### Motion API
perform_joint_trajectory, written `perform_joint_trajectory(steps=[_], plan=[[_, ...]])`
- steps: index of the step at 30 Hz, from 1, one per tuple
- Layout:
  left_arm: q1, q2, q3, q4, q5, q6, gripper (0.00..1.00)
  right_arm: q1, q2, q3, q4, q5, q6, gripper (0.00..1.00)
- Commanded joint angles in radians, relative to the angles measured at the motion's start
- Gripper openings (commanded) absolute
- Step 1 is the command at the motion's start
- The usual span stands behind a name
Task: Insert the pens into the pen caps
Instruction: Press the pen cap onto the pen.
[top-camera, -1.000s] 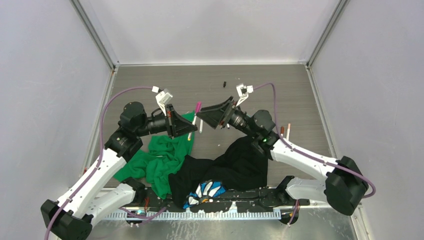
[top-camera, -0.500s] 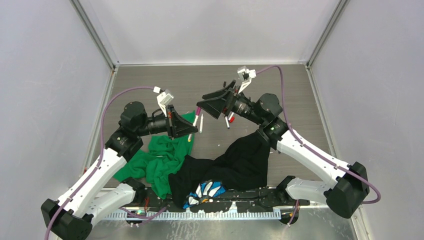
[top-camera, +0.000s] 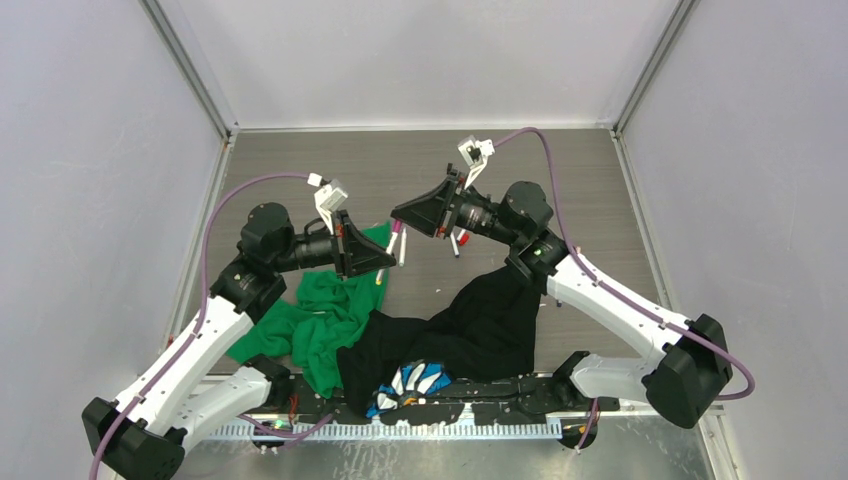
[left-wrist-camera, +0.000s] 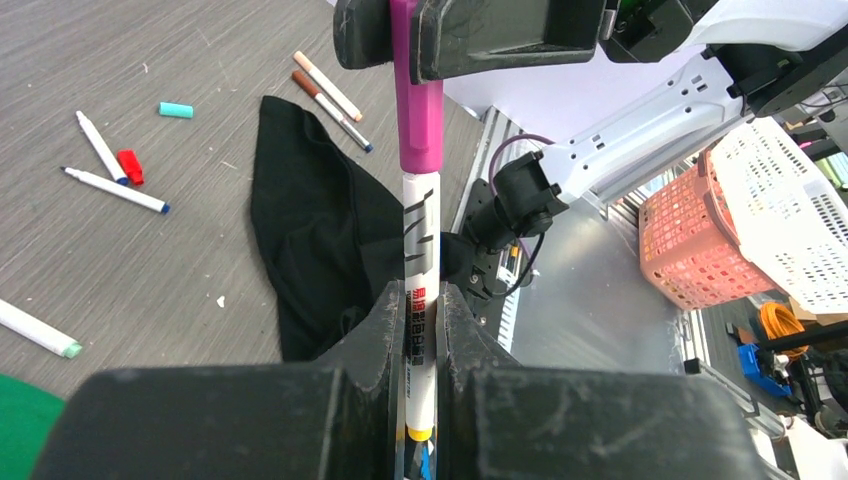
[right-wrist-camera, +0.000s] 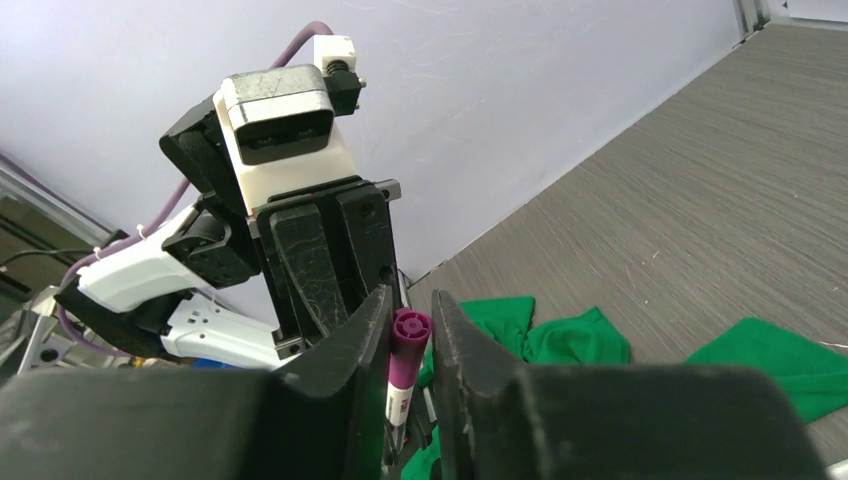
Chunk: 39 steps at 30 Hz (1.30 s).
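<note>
Left gripper (left-wrist-camera: 420, 300): I see it clenched on the white pen (left-wrist-camera: 420, 225), held up above the table (left-wrist-camera: 180, 40)
Right gripper (right-wrist-camera: 412, 300): its fingers pinch the magenta cap (left-wrist-camera: 420, 110), which sits on that pen's far end
Loose pens (left-wrist-camera: 112, 190): lying on the table near a red cap (left-wrist-camera: 130, 165) and a teal cap (left-wrist-camera: 175, 109), beside the black cloth (left-wrist-camera: 310, 230)

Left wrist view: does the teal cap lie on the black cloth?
No, the teal cap lies on the bare table, clearly apart from the black cloth.

Top overhead — wrist cams opposed, share pen (left-wrist-camera: 420, 250).
</note>
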Motion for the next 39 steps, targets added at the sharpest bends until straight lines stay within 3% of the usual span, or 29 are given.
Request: perform_joint_trajectory(steps=[1,4,6,14,19,23,39], plan=[[-0.001,-0.01,0.045,0.057,0.028,0.012,0.0,-0.003,0.009,0.05,0.054,-0.033,0.001,0.22],[-0.001,-0.015,0.044,0.057,0.019,0.011,0.0,-0.003,0.011,0.041,0.056,-0.047,0.0,0.05],[-0.001,-0.021,0.041,0.059,0.005,0.01,0.0,-0.003,0.011,0.03,0.058,-0.057,0.0,0.01],[0.001,-0.044,0.038,0.064,-0.038,0.01,0.0,-0.001,0.057,-0.056,0.176,-0.2,0.093,0.01],[0.003,-0.053,0.036,0.075,-0.033,0.006,0.0,0.011,0.078,-0.077,0.127,-0.328,0.078,0.01],[0.01,-0.066,0.025,0.1,-0.046,-0.007,0.0,0.045,0.06,-0.091,0.029,-0.318,0.008,0.01],[0.037,-0.098,0.003,0.143,-0.091,-0.037,0.0,0.159,0.107,-0.214,0.02,-0.319,0.074,0.01]])
